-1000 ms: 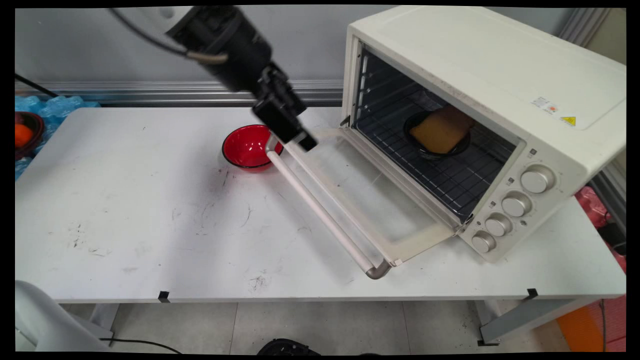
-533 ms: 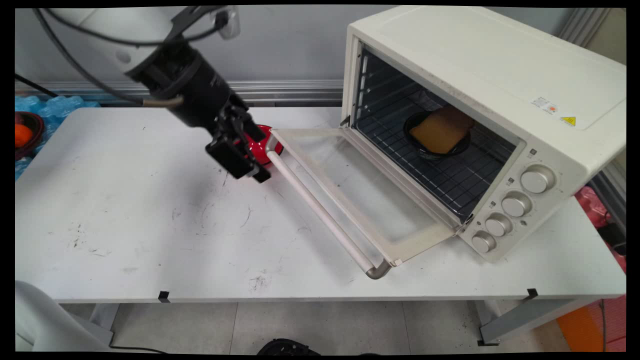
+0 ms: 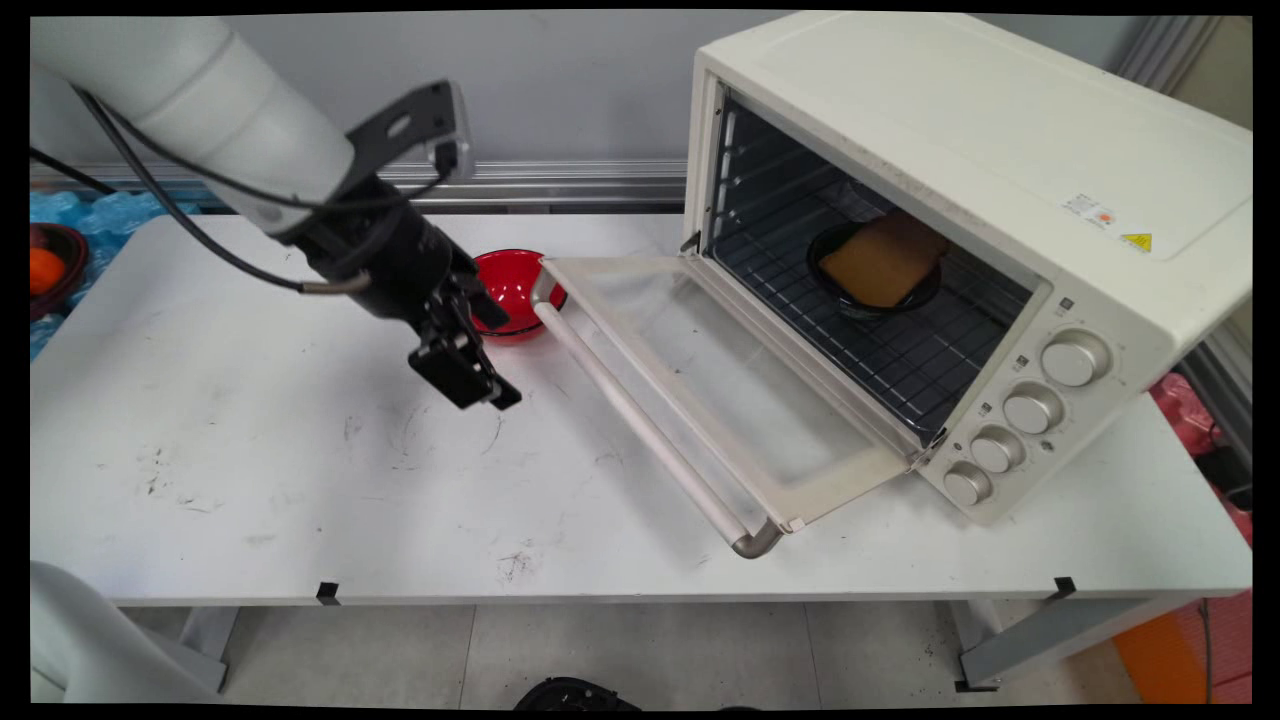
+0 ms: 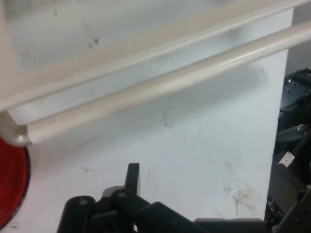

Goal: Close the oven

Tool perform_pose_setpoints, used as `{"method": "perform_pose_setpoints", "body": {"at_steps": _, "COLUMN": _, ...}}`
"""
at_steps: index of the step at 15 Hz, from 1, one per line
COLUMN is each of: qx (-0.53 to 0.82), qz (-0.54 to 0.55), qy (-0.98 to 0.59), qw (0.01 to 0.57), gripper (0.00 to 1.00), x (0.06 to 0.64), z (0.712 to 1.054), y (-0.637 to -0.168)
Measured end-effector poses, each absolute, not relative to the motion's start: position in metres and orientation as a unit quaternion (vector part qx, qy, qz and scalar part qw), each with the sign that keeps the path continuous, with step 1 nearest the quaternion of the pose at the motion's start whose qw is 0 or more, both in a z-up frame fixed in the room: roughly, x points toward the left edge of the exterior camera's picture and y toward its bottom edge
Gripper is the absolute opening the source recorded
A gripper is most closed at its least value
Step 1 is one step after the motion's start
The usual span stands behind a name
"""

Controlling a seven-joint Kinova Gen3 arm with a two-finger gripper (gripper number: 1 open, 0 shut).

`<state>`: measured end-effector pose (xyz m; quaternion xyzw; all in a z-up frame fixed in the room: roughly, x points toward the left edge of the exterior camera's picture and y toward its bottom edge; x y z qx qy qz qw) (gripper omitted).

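My black gripper (image 3: pixel 478 385) hangs low over the white table (image 3: pixel 250 440), open and holding nothing. It is just in front of a red bowl (image 3: pixel 512 288) and to the left of the open oven door's handle (image 3: pixel 640 425). In the hand view the gripper (image 4: pixel 132 168) points at the table, with the handle bar (image 4: pixel 160 87) running across above it and the red bowl (image 4: pixel 10 187) at the left edge. The white toaster oven (image 3: pixel 960 200) stands at the right with its door (image 3: pixel 720 380) folded down. On its rack sits a black dish with a brown slice (image 3: pixel 880 262).
Four knobs (image 3: pixel 1030 408) line the oven's front right. At the far left, off the table's edge, are blue packing (image 3: pixel 100 215) and a dark bowl with something orange (image 3: pixel 45 270). Black cables (image 3: pixel 190 230) hang from the arm.
The gripper has swung from above the far end of the door handle leftwards and down, past the red bowl, to the table in front of the bowl. Nothing else moved.
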<state>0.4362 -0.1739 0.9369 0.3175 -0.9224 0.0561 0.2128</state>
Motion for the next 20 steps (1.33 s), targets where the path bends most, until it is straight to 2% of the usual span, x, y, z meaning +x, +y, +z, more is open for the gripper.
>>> {"method": "perform_pose_setpoints", "body": {"at_steps": 11, "qx": 0.369, "qz": 0.057, "qy": -0.904, "qw": 0.207, "gripper": 1.0, "x": 0.421, "z": 0.854, "y": -0.18}}
{"method": "perform_pose_setpoints", "body": {"at_steps": 19, "qx": 0.384, "qz": 0.06, "qy": -0.895, "qw": 0.217, "gripper": 1.0, "x": 0.404, "z": 0.816, "y": -0.191}}
{"method": "perform_pose_setpoints", "body": {"at_steps": 20, "qx": 0.385, "qz": 0.063, "qy": -0.894, "qw": 0.219, "gripper": 0.0, "x": 0.402, "z": 0.812, "y": -0.193}}
